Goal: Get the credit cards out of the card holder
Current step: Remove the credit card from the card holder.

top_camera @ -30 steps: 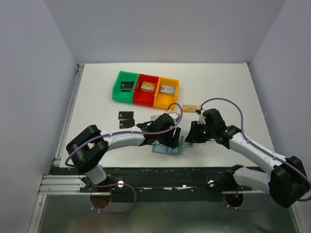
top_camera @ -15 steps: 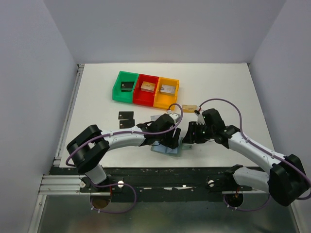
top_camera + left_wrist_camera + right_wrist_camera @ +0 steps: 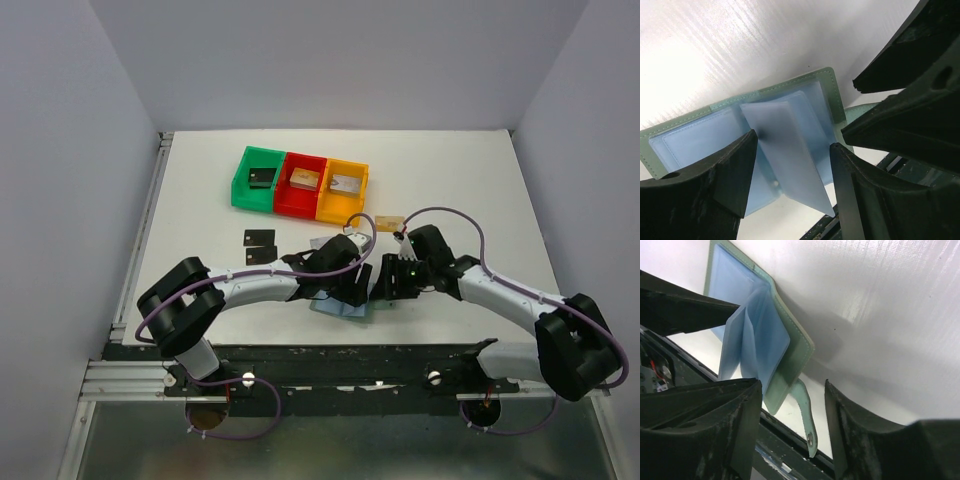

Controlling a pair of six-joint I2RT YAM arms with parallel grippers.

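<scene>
Top external, bins (image 3: pixel 301 183): three, in a row at the far side of the table (image 3: pixel 480 180).
Card holder (image 3: pixel 343 306): one, lying open at the near edge, between both grippers.
Left gripper (image 3: pixel 792 142): jaws apart, straddling its upright blue leaf (image 3: pixel 790 150).
Right gripper (image 3: pixel 792 385): jaws apart, over the tab side.
Black cards (image 3: pixel 246 237): two, left of the holder.
Gold-tan card (image 3: pixel 390 221): one.

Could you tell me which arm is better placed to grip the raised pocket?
Probably left: the left gripper, open, straddles the raised pocket of the holder; the right gripper sits by its tab.
</scene>
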